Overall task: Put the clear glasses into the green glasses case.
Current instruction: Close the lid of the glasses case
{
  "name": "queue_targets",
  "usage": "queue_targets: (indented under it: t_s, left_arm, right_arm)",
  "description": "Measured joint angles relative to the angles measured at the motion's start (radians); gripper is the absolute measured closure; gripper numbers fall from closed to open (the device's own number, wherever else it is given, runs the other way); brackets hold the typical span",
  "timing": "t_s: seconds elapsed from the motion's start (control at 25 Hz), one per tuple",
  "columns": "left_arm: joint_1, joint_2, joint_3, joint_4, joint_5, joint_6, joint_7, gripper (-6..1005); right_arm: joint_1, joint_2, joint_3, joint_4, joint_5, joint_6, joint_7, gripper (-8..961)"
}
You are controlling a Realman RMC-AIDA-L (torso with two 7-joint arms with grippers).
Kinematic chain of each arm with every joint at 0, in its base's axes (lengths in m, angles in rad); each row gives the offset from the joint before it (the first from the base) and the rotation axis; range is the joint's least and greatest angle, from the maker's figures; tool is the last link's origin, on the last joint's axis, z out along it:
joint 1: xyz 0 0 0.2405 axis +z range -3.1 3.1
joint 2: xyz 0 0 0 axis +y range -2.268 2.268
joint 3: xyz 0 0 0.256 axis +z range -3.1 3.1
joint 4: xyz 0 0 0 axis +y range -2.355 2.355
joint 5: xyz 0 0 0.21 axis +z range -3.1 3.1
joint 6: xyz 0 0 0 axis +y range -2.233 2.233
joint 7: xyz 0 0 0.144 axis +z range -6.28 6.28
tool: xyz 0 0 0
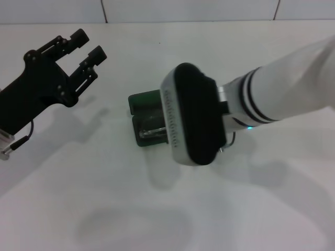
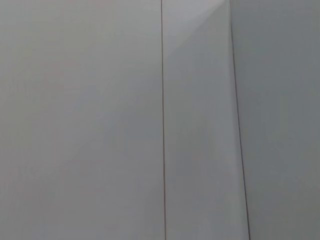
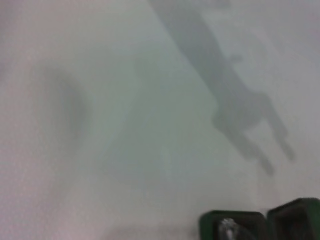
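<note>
The open green case lay on the desk, glasses inside, beneath the right gripper, jaws hidden; the left gripper was held open aside.

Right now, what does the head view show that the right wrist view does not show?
Only the head view shows both arms: the left gripper raised at the left with its fingers apart and holding nothing, and the right arm's wrist above the green glasses case, hiding the right gripper itself. It also shows the case's place on the white table.

Only the right wrist view shows the shadow of a gripper on the table, seen from close by.

Both show the case open, with something shiny and clear inside, probably the clear glasses.
</note>
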Motion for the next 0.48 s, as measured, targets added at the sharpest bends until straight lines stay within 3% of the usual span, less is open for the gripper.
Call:
queue_targets:
  t_s: [0.2, 0.48]
  left_arm:
    - [0.001, 0.000, 0.000, 0.000, 0.000, 0.000, 0.000, 553]
    - [-0.001, 0.004, -0.005, 0.002, 0.000, -0.005, 0.000, 553]
  right_arm:
    - [-0.087, -0.001, 0.141, 0.039, 0.223, -0.019, -0.194, 567]
    - [-0.102, -0.001, 0.194, 0.187, 0.361, 0.060, -0.283, 556]
